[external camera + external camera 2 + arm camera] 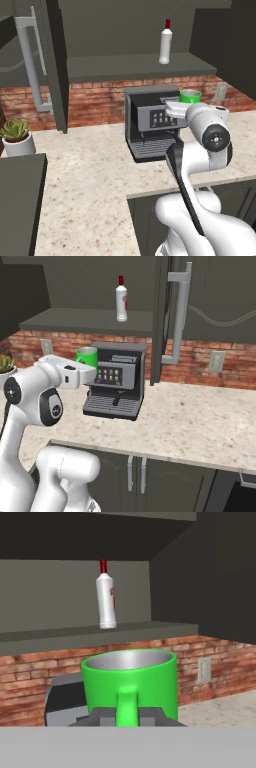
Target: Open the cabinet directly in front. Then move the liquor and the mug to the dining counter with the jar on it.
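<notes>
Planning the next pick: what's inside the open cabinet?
On the cabinet shelf stands only the liquor, upright. The door hides its far left.

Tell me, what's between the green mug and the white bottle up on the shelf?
Nothing. In the hand view, past the mug held in the gripper, only brick wall and the shelf edge lie before the bottle.

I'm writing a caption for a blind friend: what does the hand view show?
A bright green mug sits close up, its handle toward the camera and pinched in the shut gripper. Behind it, a white liquor bottle with a red cap stands upright on the open cabinet's shelf, above a red brick wall.
</notes>
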